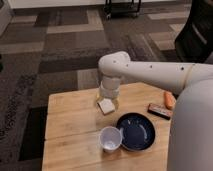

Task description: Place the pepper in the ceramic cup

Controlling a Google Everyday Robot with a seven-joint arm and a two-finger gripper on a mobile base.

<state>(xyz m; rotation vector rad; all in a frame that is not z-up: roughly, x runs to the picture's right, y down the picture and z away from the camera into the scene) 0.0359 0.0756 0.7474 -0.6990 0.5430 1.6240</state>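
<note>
- Camera view, far left: bare wood of the table (65,125), with grey carpet (60,55) behind it.
- Left of the middle: the gripper (106,106), low over the table, pointing down, part open, nothing in it.
- Just in front of the gripper, near the table's front edge: the ceramic cup (110,138), white, standing upright, mouth up, nothing seen inside.
- Right beside the cup, maybe touching it: the dark blue plate (135,132), bare.
- Further right, behind the plate: a dark flat bar (159,111), lying on the wood.
- Just past the bar, near the table's right edge: the pepper (170,100), orange, lying on the table, partly hidden by the robot's white body (192,130). Well apart from the gripper and from the cup.
- Above it all: the white arm (150,75), reaching in from the right, across to the gripper.
- Step in hand, by the look of it: the very start, going for the small white block just below the gripper, no grab yet.
- Next move, as a guess: come straight down onto the small white block, pinch it.
- After that: lift, carry to the front, hold over the cup, let go.
</note>
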